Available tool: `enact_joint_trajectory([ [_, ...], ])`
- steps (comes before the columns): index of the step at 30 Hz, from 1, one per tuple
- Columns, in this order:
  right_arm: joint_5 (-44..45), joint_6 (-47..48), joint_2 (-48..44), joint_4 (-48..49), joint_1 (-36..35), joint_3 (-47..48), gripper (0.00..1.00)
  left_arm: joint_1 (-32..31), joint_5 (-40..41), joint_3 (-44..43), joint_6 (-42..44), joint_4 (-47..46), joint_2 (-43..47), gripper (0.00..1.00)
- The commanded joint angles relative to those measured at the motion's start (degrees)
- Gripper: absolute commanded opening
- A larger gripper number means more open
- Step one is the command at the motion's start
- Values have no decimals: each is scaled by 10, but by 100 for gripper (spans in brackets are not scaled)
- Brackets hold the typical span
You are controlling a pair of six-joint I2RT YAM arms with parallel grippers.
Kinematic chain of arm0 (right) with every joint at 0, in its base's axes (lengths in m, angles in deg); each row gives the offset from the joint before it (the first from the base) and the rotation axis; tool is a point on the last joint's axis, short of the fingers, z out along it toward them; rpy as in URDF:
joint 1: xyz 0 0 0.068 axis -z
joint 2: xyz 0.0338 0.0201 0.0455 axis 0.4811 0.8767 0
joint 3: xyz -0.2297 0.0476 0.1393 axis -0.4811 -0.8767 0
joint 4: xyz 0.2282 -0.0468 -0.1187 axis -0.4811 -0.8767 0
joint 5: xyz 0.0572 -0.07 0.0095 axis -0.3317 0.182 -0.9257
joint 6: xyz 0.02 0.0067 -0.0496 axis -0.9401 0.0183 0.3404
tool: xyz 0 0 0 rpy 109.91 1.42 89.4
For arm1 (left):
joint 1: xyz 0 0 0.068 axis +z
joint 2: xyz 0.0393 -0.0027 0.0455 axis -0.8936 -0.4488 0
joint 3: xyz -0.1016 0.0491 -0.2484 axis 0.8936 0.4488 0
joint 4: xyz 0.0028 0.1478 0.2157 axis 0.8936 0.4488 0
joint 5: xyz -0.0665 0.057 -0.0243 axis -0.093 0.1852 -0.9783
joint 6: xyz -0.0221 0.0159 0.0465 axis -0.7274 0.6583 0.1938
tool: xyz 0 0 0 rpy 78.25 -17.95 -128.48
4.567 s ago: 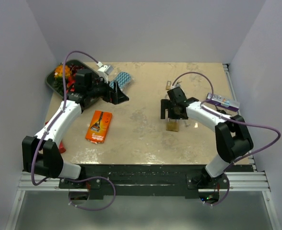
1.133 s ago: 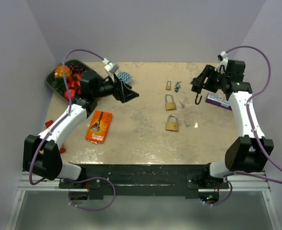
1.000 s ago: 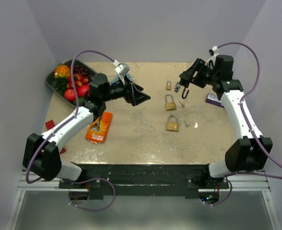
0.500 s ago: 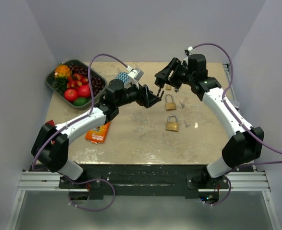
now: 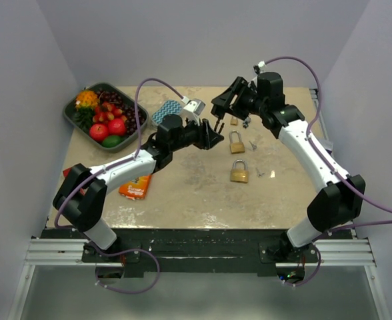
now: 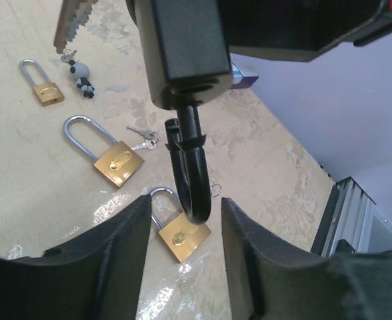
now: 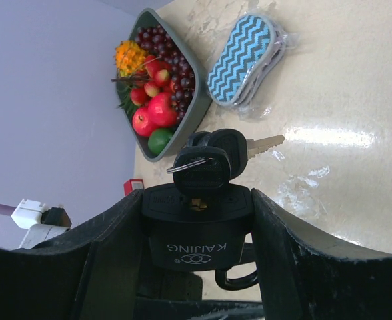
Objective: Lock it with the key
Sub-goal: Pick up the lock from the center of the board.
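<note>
Below, brass padlocks (image 6: 118, 163) lie scattered under the black padlock (image 7: 197, 243).

The left wrist view's top edge cuts off the black rectangular padlock (image 6: 183, 53), and its curved black shackle (image 6: 189, 180) covers part of the nearest brass padlock (image 6: 183, 237). From above, the orange flat packet (image 5: 133, 189) lies half under the left arm (image 5: 116, 175). In the right wrist view, black-headed keys (image 7: 209, 163) crowd the keyhole; whether one is inserted cannot be told.

Three brass padlocks (image 6: 118, 163), one black padlock (image 7: 197, 240), one fruit tray (image 7: 196, 100), one orange packet (image 5: 133, 190)
</note>
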Motion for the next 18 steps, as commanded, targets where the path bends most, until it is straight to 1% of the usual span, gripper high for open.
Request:
enact_joint_trajectory([
  [1,7,-14,-11,40,-9,36,0,-1,36,-31,-4,-42,-2,43],
  [3,8,-14,-14,40,-11,33,0,-2,36,-33,-8,-48,-4,40],
  [8,9,-21,-16,47,-14,25,0,-4,44,-36,-9,-47,-9,38],
  [10,12,-20,-18,44,-15,24,0,-5,50,-37,-6,-40,-10,30],
  [11,13,-20,-19,45,-16,22,0,-5,53,-38,-5,-35,-11,21],
  [13,13,-20,-20,43,-16,19,0,-6,53,-39,-1,-34,-9,9],
  [14,11,-20,-21,43,-17,19,0,-7,54,-38,1,-31,-8,0],
  [17,1,-17,-21,52,-18,11,0,-7,54,-37,8,-30,1,0],
  [18,-1,-14,-20,53,-19,10,11,-7,53,-37,12,-26,5,0],
])
